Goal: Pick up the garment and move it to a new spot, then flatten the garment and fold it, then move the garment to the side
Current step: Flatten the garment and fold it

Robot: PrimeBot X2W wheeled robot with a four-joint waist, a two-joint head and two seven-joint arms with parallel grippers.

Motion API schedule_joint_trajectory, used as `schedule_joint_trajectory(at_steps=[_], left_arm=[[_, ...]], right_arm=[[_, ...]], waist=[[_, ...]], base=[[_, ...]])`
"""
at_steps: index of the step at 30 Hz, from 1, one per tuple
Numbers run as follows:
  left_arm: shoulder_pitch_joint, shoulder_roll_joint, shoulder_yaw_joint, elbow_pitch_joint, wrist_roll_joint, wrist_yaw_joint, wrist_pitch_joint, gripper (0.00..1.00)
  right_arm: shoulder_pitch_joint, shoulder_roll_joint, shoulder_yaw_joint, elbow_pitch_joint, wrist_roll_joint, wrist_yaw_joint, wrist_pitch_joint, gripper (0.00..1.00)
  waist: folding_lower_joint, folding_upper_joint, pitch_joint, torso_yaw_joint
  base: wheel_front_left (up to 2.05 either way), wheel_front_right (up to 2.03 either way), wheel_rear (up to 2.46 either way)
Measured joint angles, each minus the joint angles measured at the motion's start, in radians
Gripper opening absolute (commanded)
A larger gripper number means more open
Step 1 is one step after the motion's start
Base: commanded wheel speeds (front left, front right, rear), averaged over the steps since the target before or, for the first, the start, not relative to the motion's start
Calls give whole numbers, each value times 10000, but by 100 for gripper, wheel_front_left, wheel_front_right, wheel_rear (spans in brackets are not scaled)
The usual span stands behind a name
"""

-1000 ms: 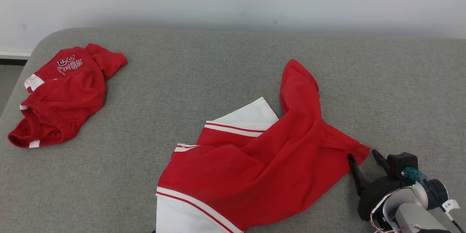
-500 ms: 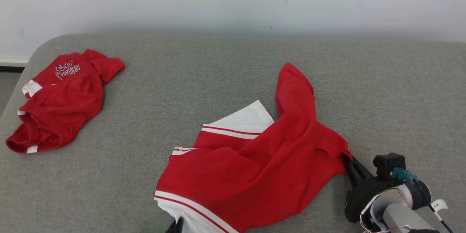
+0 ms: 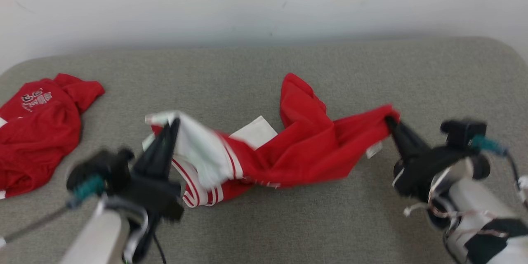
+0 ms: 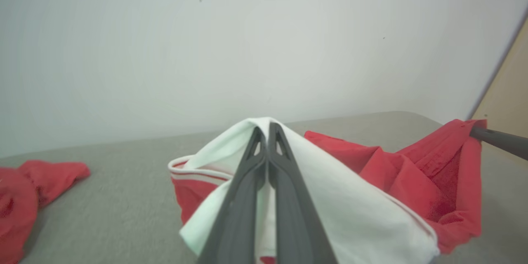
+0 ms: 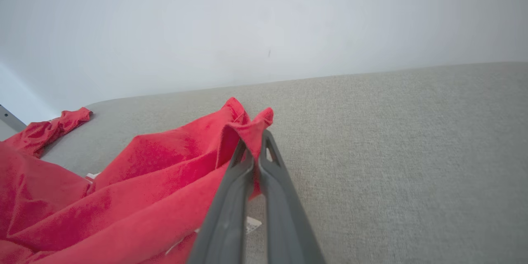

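Your left gripper [image 3: 175, 122] has its jaws pressed together on a white, red-striped edge of the garment [image 3: 305, 150]. It holds that edge up off the grey tabletop [image 3: 288, 222], left of centre in the head view. In the left wrist view you can see the white cloth draped down both sides of the closed fingers, with the red body of the garment trailing off to the right.

Your right gripper [image 3: 388, 119] has its jaws clamped on a red corner at the garment's other end, and that corner is also raised above the tabletop. In the right wrist view the corner is bunched over the fingertips and the cloth falls away to the left.

The garment hangs between your two grippers, across the middle of the tabletop. It sags in the centre, where its lower folds seem to rest on the surface. One red fold stands up behind the middle. A small white label [image 3: 373, 150] dangles under the cloth just beside your right gripper.

A second red garment [image 3: 33, 140] with white lettering lies crumpled at the far left of the tabletop, well apart from the held one. A pale wall [image 3: 247, 4] runs behind. The head view is blurred around your left arm.
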Motion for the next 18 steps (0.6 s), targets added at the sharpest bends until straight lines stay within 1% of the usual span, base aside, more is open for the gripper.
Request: schedule_joint_trajectory(at_steps=[1,4,8,9,10,13,18], left_arm=[[-540,167,-90,-111,-75,0,221,0],[-2231,405,-274,-265,-600,0,880,0],[-4900,763,-387,2,-1254,0,1820,0],[-5622,821,-389,184,-1379,0,2048,0],[-7034,947,-477,495,-1457,0,2416,0],[-9163,1072,-495,1114,-1524,0,2811,0],[-12336,1083,-508,2433,-1379,-4,3028,0]], right_arm=[[-275,-67,-98,-146,136,0,207,0],[-1253,-226,-566,-407,430,0,752,0],[-3188,-265,-1452,-209,834,0,1632,0],[-3768,-261,-1661,-67,851,0,1841,0],[-4936,-230,-1967,198,848,0,2268,0],[-6725,-65,-2604,759,748,0,2761,0],[-9755,274,-3894,2247,437,0,3110,0]], waist=[[0,0,79,-49],[1,1,396,-172],[2,1,1028,-301],[2,1,1229,-329],[2,1,1660,-375],[3,2,2365,-449],[4,3,3562,-605]], base=[[0,0,0],[0,0,0],[0,0,0],[0,0,0],[0,0,0],[0,0,0],[0,0,0]])
